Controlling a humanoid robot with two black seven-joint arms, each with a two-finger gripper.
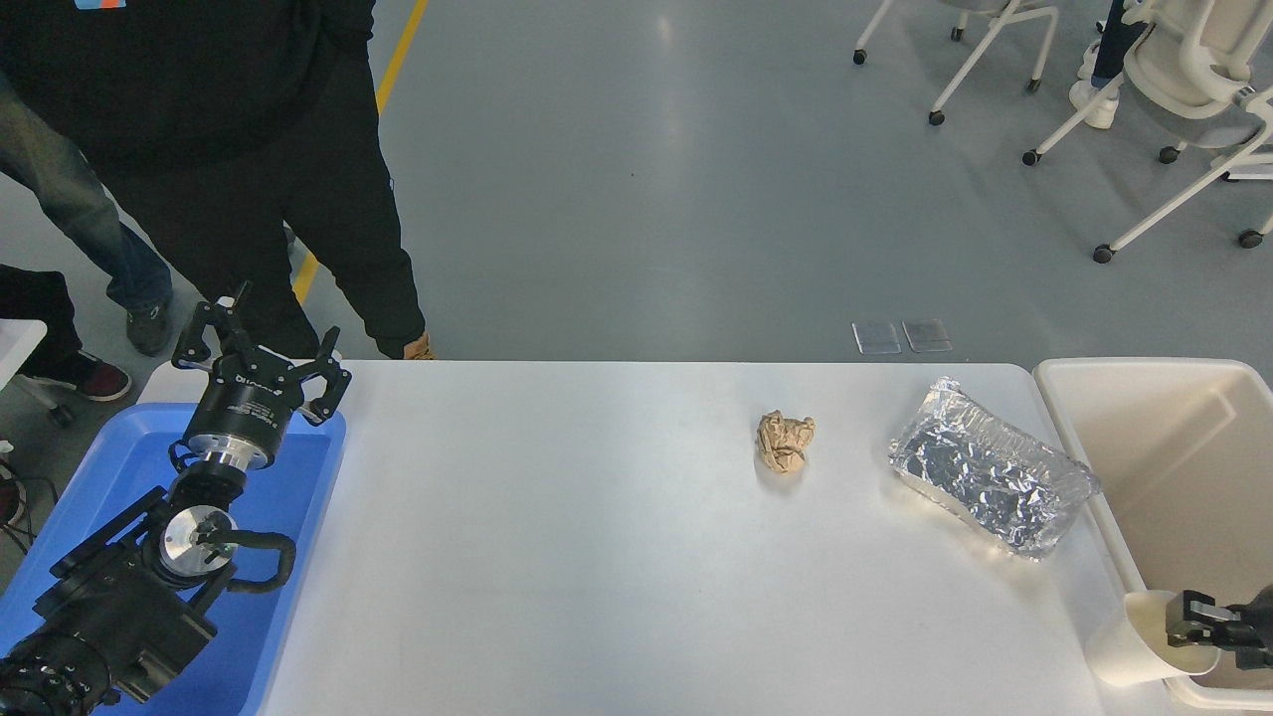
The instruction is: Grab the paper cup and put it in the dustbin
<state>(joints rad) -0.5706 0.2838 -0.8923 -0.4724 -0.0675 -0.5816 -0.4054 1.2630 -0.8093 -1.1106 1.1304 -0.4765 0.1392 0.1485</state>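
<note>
While the desk (597,557) carries everything, the dustbin (1144,370) stands at its right end and a blue tray (308,467) at its left, under the parked left tool (261,353), spread wide. Beside the dustbin's near corner, the right tool (1198,619) grips the tilted paper cup (1129,651) by its rim.
</note>
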